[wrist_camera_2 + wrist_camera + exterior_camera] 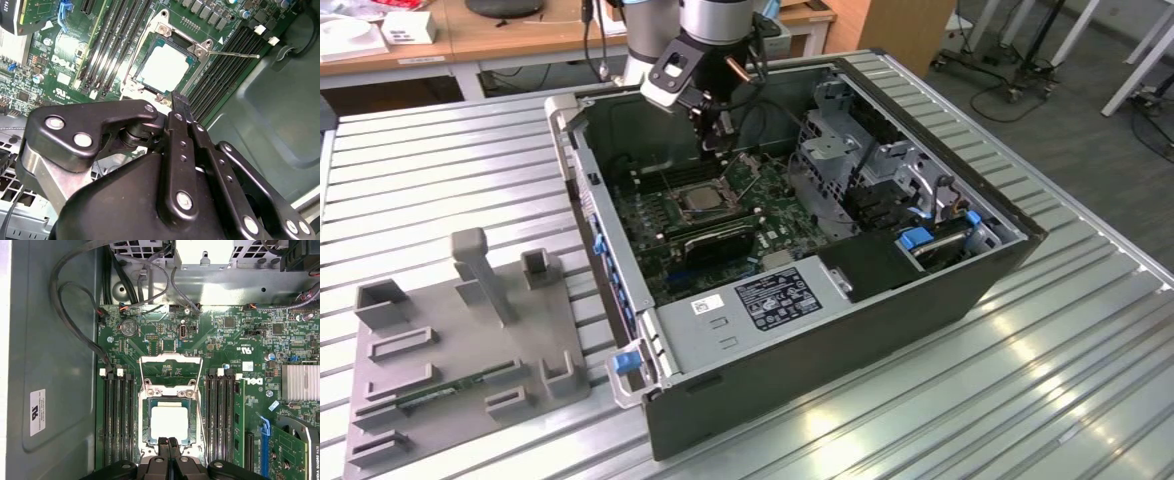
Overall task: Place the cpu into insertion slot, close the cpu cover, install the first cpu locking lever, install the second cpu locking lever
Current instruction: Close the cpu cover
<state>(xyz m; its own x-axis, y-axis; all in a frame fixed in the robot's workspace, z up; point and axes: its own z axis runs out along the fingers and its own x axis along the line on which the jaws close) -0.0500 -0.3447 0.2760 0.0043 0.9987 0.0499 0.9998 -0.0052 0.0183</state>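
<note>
Within insertion slot (145,426): cpu (169,421) flat, square, pale silver top.

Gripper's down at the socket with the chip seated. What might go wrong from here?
1. The gripper sits at the edge of the cpu cover; a slip might scrape the cpu.
2. A locking lever sticks out free over the memory slots; it may snag there or leave the cover loose.

Open computer case (854,340) laid on metal table (1067,400), gripper (711,148) positioned over case interior, cpu (704,203) seated on green board (781,205) inside case, grey fixture tray (440,350) placed beside case.
</note>
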